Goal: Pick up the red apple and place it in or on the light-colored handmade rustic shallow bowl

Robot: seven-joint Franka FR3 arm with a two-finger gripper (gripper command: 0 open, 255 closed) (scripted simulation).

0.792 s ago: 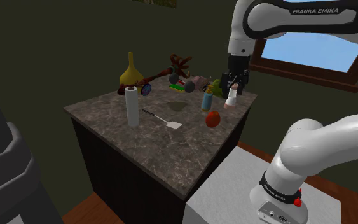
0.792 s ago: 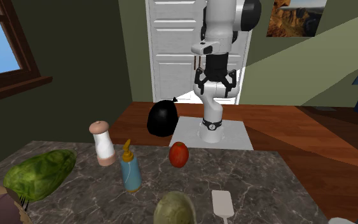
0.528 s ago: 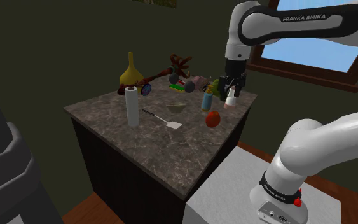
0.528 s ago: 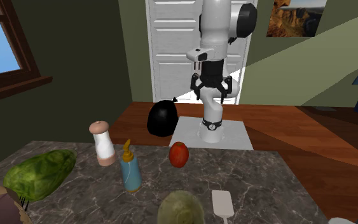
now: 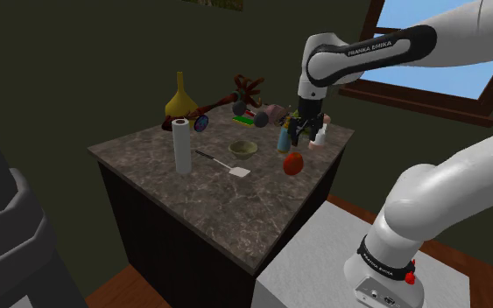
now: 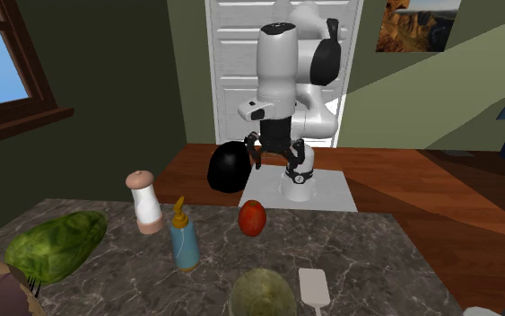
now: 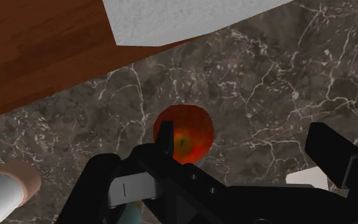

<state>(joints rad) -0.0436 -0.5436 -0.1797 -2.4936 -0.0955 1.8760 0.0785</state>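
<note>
The red apple (image 5: pixel 293 163) (image 6: pixel 253 217) sits on the dark marble counter (image 5: pixel 209 197) near the edge facing the robot's stand. My gripper (image 5: pixel 303 133) (image 6: pixel 274 151) hangs open a little above it, nothing between the fingers. Through the wrist camera the apple (image 7: pixel 184 132) lies on the marble right beside one black finger (image 7: pixel 165 137); the other finger (image 7: pixel 330 149) stands well apart from it, and my gripper (image 7: pixel 247 143) is off to one side of the fruit. The pale shallow bowl (image 5: pixel 242 149) (image 6: pixel 261 294) rests mid-counter, on the side of the apple away from the stand.
A blue bottle (image 5: pixel 284 138) (image 6: pixel 184 238) and a white shaker (image 5: pixel 320 136) (image 6: pixel 144 202) stand close to the apple. A spatula (image 5: pixel 227 166) lies by the bowl, beside a paper towel roll (image 5: pixel 180 147). Clutter lines the counter's back edge, including a yellow vase (image 5: pixel 180 96).
The arm has swung down and towards the shoulder view's left, bringing the open gripper to just over the apple. The apple has stayed put, but the bowl, tipped before, now sits upright.
</note>
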